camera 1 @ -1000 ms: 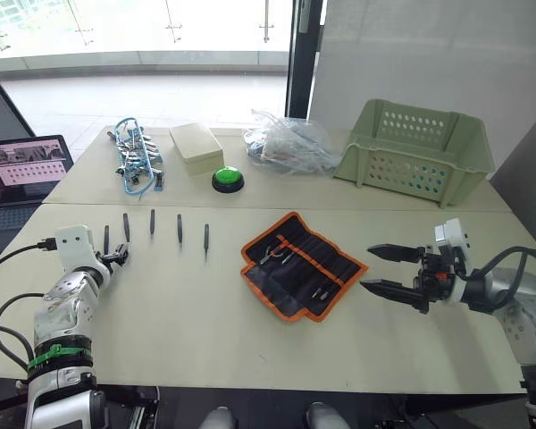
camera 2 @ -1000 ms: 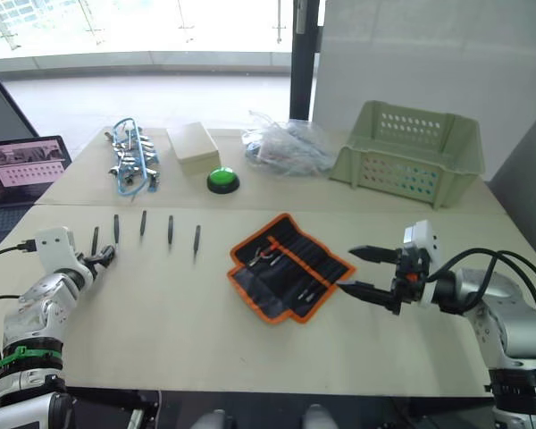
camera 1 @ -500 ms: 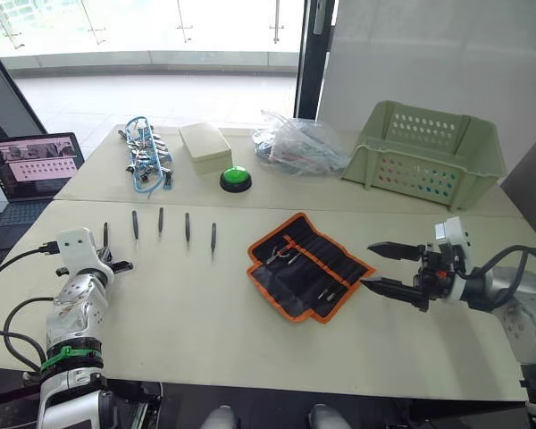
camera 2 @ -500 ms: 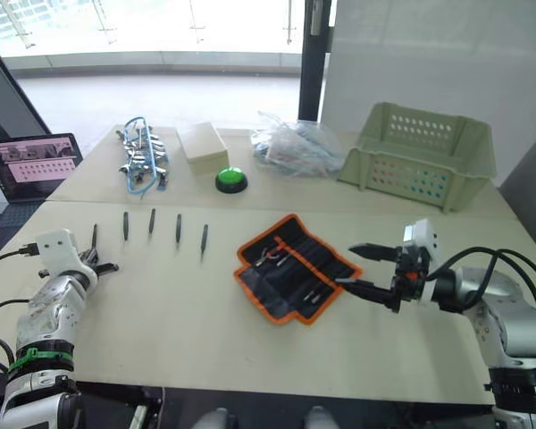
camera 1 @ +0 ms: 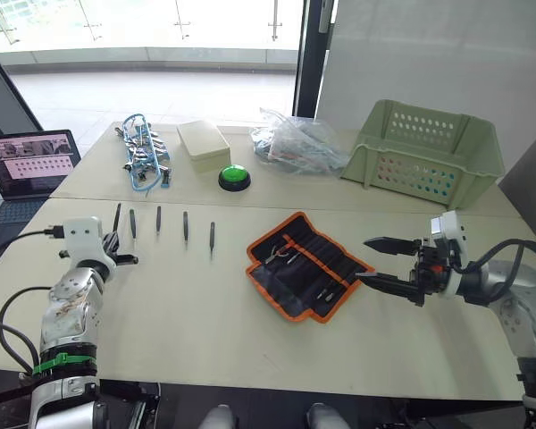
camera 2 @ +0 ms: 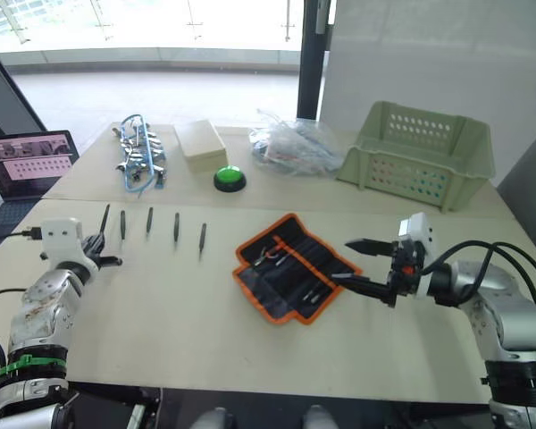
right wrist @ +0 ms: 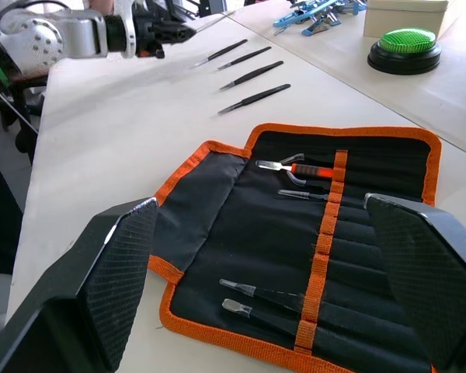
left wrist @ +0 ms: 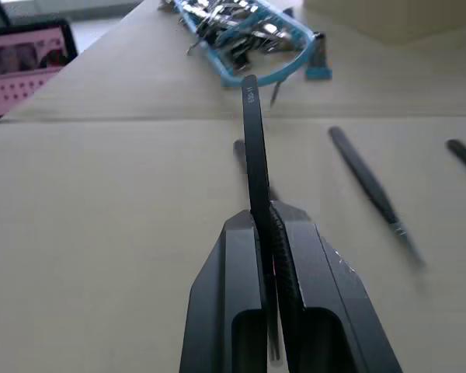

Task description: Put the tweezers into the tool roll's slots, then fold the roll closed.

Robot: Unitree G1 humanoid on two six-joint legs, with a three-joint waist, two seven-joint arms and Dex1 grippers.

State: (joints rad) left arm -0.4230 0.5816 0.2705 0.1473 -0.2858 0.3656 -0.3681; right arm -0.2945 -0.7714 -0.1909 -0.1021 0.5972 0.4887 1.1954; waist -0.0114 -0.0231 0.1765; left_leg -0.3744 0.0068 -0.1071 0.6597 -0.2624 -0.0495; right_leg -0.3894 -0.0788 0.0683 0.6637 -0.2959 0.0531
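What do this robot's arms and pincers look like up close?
Both arms are silvery-grey metal with rounded joints. Each ends in a white boxy wrist block and two tapering black fingers, textured on the inner pads. The left gripper arm wears a green band and trails black cables; the right gripper has a red-orange detail at its wrist and looping black cables.

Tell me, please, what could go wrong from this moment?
1. The left end effector grips one tweezer near its end, so the tweezer may pivot or slip on the way to the roll.
2. Four tweezers lie close beside that arm; a sweep could scatter them.
3. The open right end effector hovers at the roll's edge and may push it.
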